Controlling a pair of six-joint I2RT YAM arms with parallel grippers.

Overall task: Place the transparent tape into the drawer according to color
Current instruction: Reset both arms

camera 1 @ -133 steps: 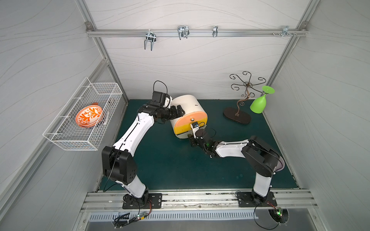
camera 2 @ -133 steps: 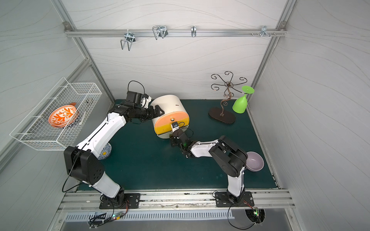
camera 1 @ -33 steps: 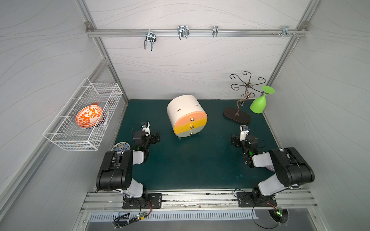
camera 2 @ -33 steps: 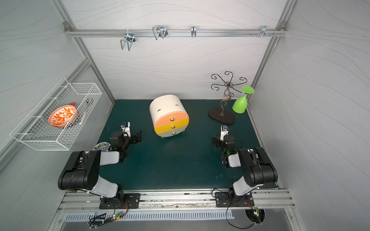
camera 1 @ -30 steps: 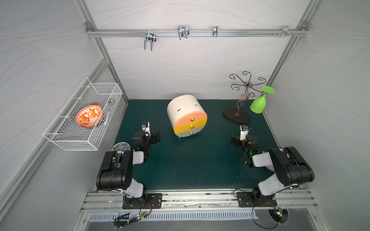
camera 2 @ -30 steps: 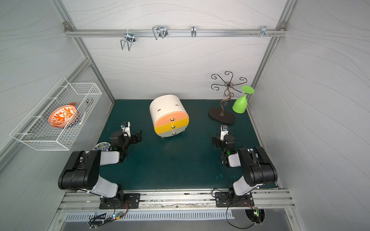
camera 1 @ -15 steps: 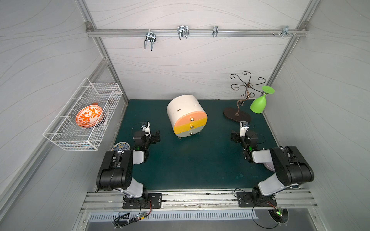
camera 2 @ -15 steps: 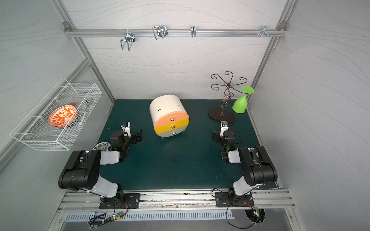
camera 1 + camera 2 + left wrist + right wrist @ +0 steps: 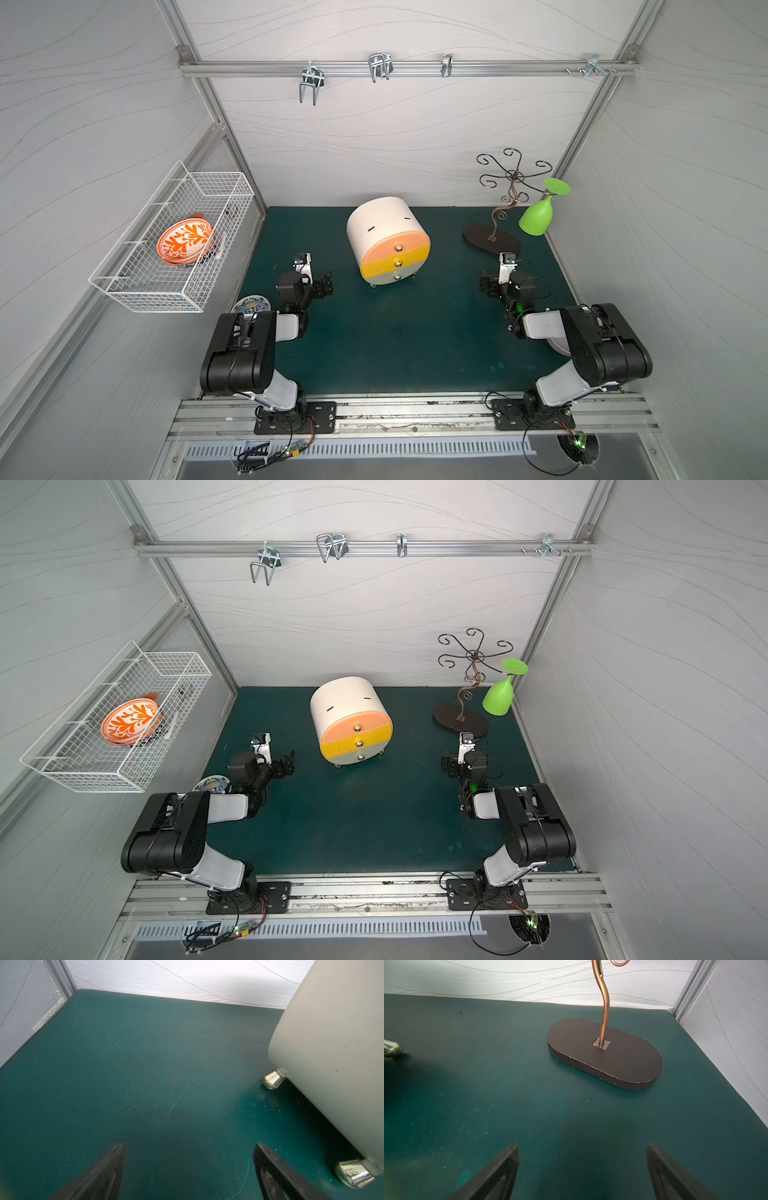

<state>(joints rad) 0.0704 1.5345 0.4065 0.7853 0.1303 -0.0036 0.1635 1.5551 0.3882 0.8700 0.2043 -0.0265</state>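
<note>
1. The left gripper point(image 9: 189, 1147) has its jaws spread wide with nothing between them. It sits low over the desk point(image 9: 415, 332) near the left edge. In the left wrist view, the side of the cabinet point(image 9: 332, 1043) and two of its metal feet point(image 9: 272, 1081) lie beside one finger, not touching it.

2. The right gripper point(image 9: 583, 1147) also has its jaws spread wide and holds nothing. It sits low over the desk toward the right edge, near the base of the stand point(image 9: 606, 1053) but apart from it.

3. The cabinet is round and cream, and stands at the back middle of the desk, well apart from both grippers. Its three drawers point(image 9: 395, 262) are stacked: peach on top, yellow in the middle, grey at the bottom. All three fronts sit flush and shut.

4. The tape shows in no view, so its location cannot be told.

5. Other items:
- The stand is in the back right corner. A green glass point(image 9: 538, 216) hangs bowl down at one of its arms.
- A plate point(image 9: 249, 305) lies at the left edge, beside the left arm.
- A wire basket point(image 9: 137, 286) on the left wall holds an orange-patterned bowl point(image 9: 185, 241).
</note>
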